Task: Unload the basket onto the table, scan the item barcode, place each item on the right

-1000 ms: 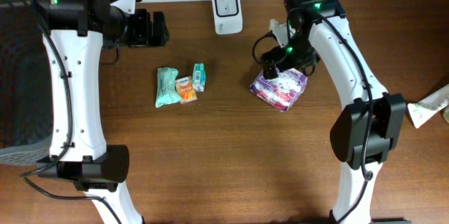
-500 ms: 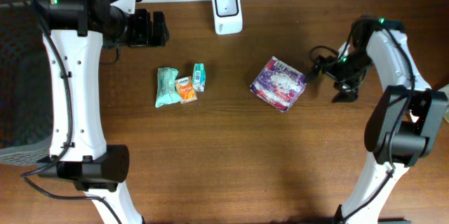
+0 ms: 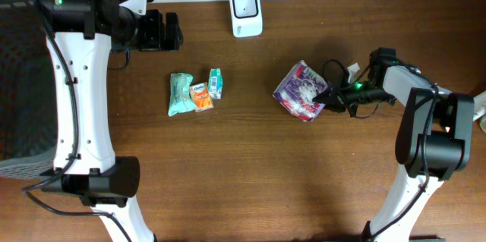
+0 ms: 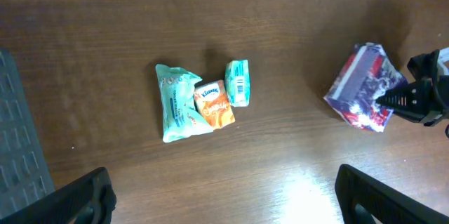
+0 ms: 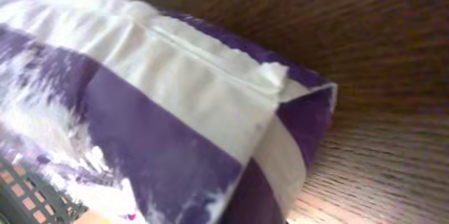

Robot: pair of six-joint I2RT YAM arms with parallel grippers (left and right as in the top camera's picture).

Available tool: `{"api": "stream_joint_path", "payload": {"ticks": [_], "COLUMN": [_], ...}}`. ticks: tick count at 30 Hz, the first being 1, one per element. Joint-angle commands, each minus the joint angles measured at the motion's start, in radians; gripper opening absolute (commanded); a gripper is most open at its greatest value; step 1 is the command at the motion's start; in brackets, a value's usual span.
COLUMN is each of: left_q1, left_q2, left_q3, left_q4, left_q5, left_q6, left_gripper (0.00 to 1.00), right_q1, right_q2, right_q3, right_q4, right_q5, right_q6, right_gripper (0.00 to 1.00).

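Note:
A purple and white packet [image 3: 301, 90] lies right of the table's middle, also seen as the purple packet [image 4: 361, 87] in the left wrist view. It fills the right wrist view [image 5: 140, 112], seam side up. My right gripper [image 3: 325, 105] reaches in low from the right, its tips closed together on the packet's right edge; its fingers are hidden in its own view. The white scanner [image 3: 246, 11] stands at the back middle. My left gripper [image 3: 163, 31] hovers high at the back left, open and empty, its fingers [image 4: 84, 196] wide apart.
A teal packet [image 3: 181, 94], an orange packet [image 3: 201, 96] and a small teal box [image 3: 216, 83] lie together left of centre. A dark grey mesh surface [image 3: 15, 83] lines the left edge. A white and green item [image 3: 463, 117] sits at the right edge.
My right arm swung off the packet to the right, then came back low and closed its jaws on the packet's right edge; the packet shifted and tilted slightly. The left arm has not moved.

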Motion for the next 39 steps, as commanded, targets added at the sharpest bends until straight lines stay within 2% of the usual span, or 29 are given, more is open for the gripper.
{"api": "stream_joint_path", "payload": {"ticks": [1, 4, 7, 11, 21, 22, 24, 25, 27, 30, 35, 39], "left_q1": [0.006, 0.006, 0.006, 0.006, 0.006, 0.006, 0.006, 0.006, 0.006, 0.006, 0.006, 0.006], "left_q2": [0.005, 0.006, 0.006, 0.006, 0.006, 0.006, 0.005, 0.006, 0.006, 0.006, 0.005, 0.006], "left_q3": [-0.001, -0.001, -0.001, -0.001, -0.001, -0.001, -0.001, -0.001, -0.001, -0.001, -0.001, -0.001], "left_q4": [0.001, 0.001, 0.001, 0.001, 0.001, 0.001, 0.001, 0.001, 0.001, 0.001, 0.001, 0.001], "left_q5": [0.0, 0.0, 0.0, 0.0, 0.0, 0.0, 0.0, 0.0, 0.0, 0.0, 0.0, 0.0], "left_q6": [-0.003, -0.003, -0.003, -0.003, -0.003, -0.003, -0.003, -0.003, -0.003, -0.003, -0.003, -0.003], "left_gripper": [0.99, 0.99, 0.99, 0.99, 0.99, 0.99, 0.99, 0.99, 0.99, 0.99, 0.99, 0.99], "right_q1": [0.031, 0.103, 0.207, 0.306, 0.332, 0.337, 0.375, 0.405, 0.489, 0.558, 0.553, 0.542], "right_q2": [-0.009, -0.028, -0.028, -0.028, -0.026, -0.026, -0.026, -0.026, -0.026, -0.024, -0.021, -0.021], "right_q3": [0.026, 0.187, 0.433, 0.632, 0.679, 0.679, 0.679, 0.679, 0.679, 0.678, 0.584, 0.492], "right_q4": [-0.008, -0.118, -0.275, -0.306, -0.315, -0.319, -0.349, -0.373, -0.431, -0.509, -0.571, -0.572], "right_q5": [-0.01, 0.041, 0.161, 0.179, 0.193, 0.266, 0.578, 0.749, 1.215, 1.56, 1.6, 1.482], "right_q6": [0.004, -0.061, -0.184, -0.237, -0.23, -0.171, -0.064, -0.049, 0.038, 0.162, 0.19, 0.191], "right_gripper": [0.04, 0.04, 0.04, 0.04, 0.04, 0.04, 0.04, 0.04, 0.04, 0.04, 0.04, 0.07]}}
